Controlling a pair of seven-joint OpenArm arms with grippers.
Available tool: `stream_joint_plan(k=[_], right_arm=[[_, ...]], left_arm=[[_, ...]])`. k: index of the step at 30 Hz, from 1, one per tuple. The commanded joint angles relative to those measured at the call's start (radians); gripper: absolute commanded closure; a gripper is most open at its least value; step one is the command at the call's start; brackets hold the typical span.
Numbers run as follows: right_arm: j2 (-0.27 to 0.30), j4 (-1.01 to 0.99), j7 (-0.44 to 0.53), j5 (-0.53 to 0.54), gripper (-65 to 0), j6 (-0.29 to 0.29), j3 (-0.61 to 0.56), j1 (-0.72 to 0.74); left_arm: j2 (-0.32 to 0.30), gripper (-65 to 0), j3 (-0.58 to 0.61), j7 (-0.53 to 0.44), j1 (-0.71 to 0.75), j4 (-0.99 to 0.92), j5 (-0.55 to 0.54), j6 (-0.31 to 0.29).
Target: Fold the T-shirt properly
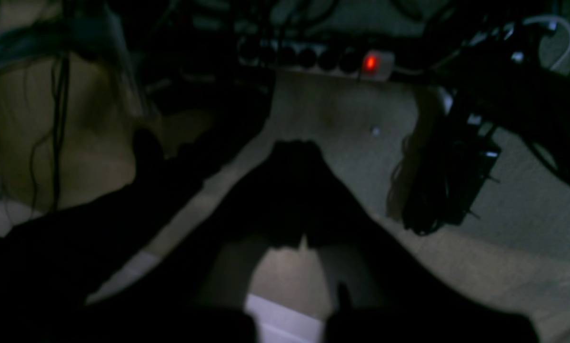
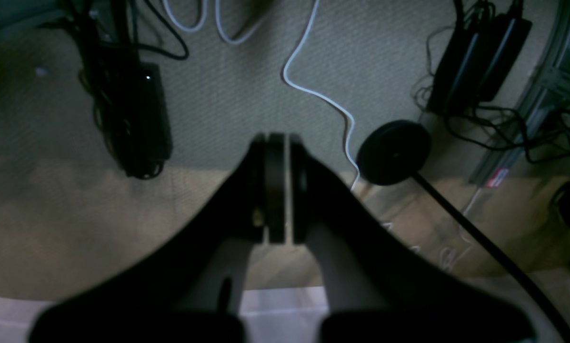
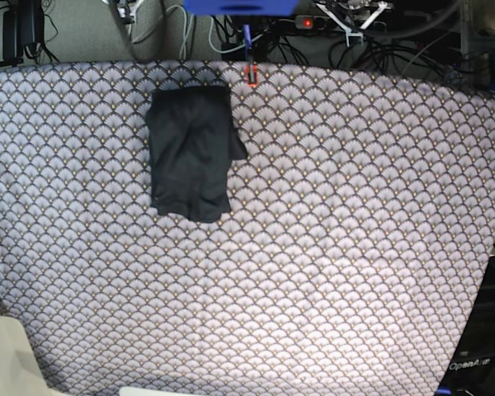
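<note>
Black jaws [image 1: 296, 238] [image 2: 275, 233] | both pairs shut | T-shirt [image 3: 190, 153] untouched

Table [image 3: 338, 247] under scallop-patterned cloth, paler toward the near side. Floor [image 2: 246, 85] grey, textured; wrist views dim. Black disc-shaped base [image 2: 394, 152] with dark rod, pale cable [image 2: 313, 93] winding just beside it. Tangled black wires [image 2: 527, 128] near metal framing [image 2: 546, 95]. Red light [image 1: 371, 62] glowing on power strip [image 1: 308, 58].
</note>
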Motion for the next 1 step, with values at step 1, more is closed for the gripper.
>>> stream_joint_plan(k=[1], right_arm=[[-0.003, 0.002, 0.005, -0.002, 0.0, -0.011, -0.001, -0.006]], left_arm=[[0.000, 0.0, -0.002, 0.000, 0.013, -0.002, 0.002, 0.004]])
